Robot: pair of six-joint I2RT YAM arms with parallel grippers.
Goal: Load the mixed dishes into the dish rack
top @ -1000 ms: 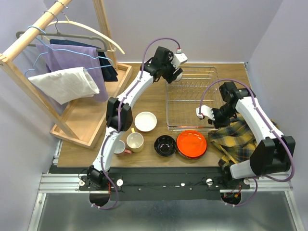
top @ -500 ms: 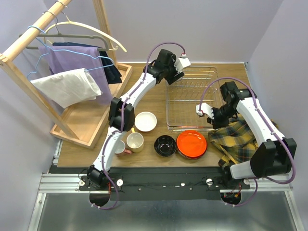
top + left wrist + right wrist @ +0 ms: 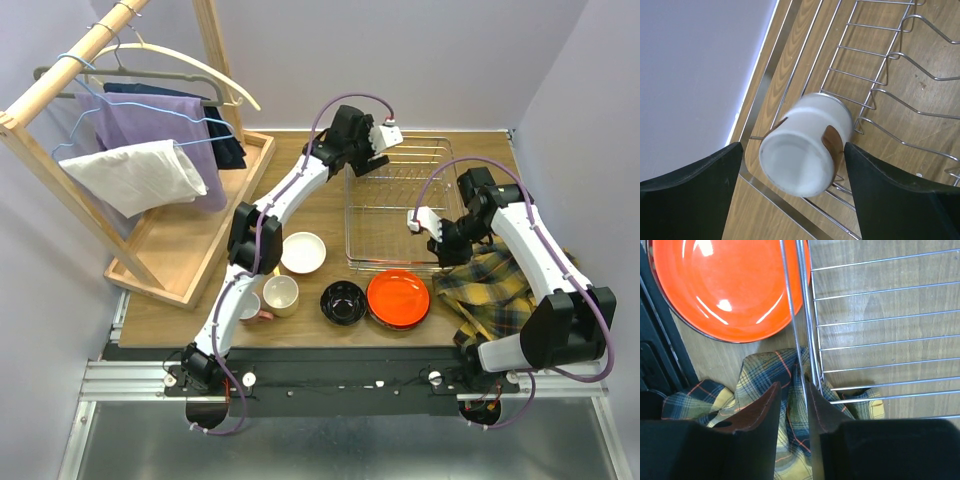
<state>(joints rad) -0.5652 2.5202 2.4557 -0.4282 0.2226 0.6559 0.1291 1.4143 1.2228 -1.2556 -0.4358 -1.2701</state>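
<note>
A pale cup [image 3: 802, 145] lies on its side on the wires in the back left corner of the silver dish rack [image 3: 348, 215], base toward the camera. My left gripper [image 3: 792, 147] is open above it, with its fingers wide on either side and not touching; it also shows in the top view [image 3: 378, 140]. My right gripper [image 3: 792, 385] is partly open around the rack's rim wire [image 3: 805, 300] at the near right corner [image 3: 437, 240]. An orange-red bowl [image 3: 398, 298], a black bowl [image 3: 343, 301], a white bowl [image 3: 302, 252], a cream mug [image 3: 281, 295] and a pink mug [image 3: 250, 306] stand in front of the rack.
A plaid cloth [image 3: 490, 285] lies crumpled at the rack's near right corner, under my right gripper [image 3: 765, 385]. A wooden clothes-rack tray [image 3: 180, 240] with hangers and hanging clothes stands at the left. The orange-red bowl [image 3: 720, 285] touches the rack's near side.
My left gripper has turned a little over the rack's back left corner, and the cup now lies loose between its open fingers. My right gripper has stayed at the rim.
</note>
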